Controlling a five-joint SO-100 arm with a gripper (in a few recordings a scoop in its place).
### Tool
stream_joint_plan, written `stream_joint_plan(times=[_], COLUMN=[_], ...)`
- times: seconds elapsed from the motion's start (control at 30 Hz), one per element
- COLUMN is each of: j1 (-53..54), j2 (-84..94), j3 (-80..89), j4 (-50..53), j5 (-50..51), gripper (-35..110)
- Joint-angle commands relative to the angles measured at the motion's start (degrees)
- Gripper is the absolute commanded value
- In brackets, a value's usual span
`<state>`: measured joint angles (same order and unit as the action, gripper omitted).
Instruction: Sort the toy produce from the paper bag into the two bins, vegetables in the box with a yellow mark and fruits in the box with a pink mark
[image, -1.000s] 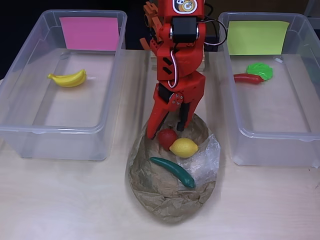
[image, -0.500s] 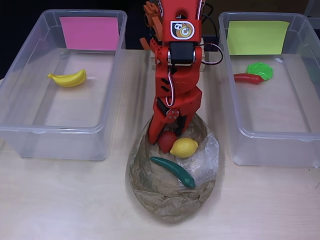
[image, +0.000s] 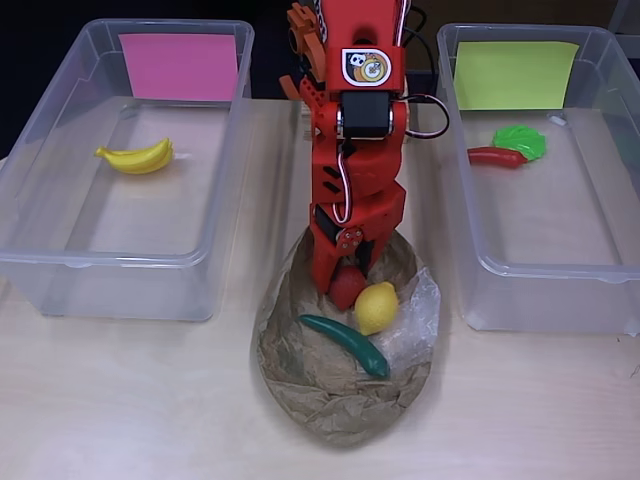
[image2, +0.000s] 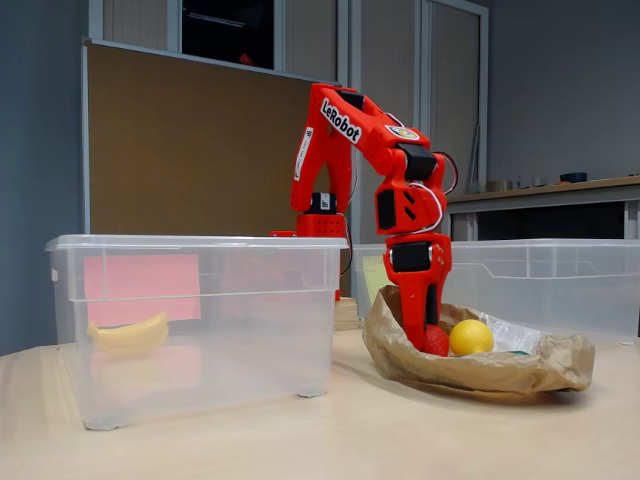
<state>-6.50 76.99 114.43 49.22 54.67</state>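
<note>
Crinkled matt paper bag (image: 330, 400), clear plastic bins (image: 60, 270) (glossy)

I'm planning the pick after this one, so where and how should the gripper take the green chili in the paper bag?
Grip the green chili across its slim middle, coming straight down from above. It lies flat and diagonal on the crumpled paper bag, its body exposed, so the jaws should probably straddle it crosswise. The lemon sits close to its upper side, leaving little room there.

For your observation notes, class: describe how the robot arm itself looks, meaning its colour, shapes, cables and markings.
The arm is bright orange-red plastic, built of blocky segments with black servo motors set in the joints. White "LeRobot" lettering runs along the upper link in the fixed view, and a round cartoon sticker sits on its top in the overhead view. Thin looping cables run beside the wrist. The gripper has two tapered red fingers.
</note>
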Motion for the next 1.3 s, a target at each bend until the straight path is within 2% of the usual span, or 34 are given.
stream_joint_plan(times=[0.0, 0.3, 0.5, 0.67, 1.0, 1.27], j1=[-1.7, -0.9, 6.2, 18.8, 52.8, 69.3], j2=[5.0, 19.6, 31.9, 38.3, 38.1, 38.5], j3=[-2.4, -9.3, -11.8, -12.5, -9.9, 0.7], j4=[5.0, 19.2, 26.1, 29.7, 34.6, 27.5], j5=[-1.6, -6.9, -6.9, -7.2, -5.0, -0.8], gripper=[14, 12, 11, 10, 10, 15])
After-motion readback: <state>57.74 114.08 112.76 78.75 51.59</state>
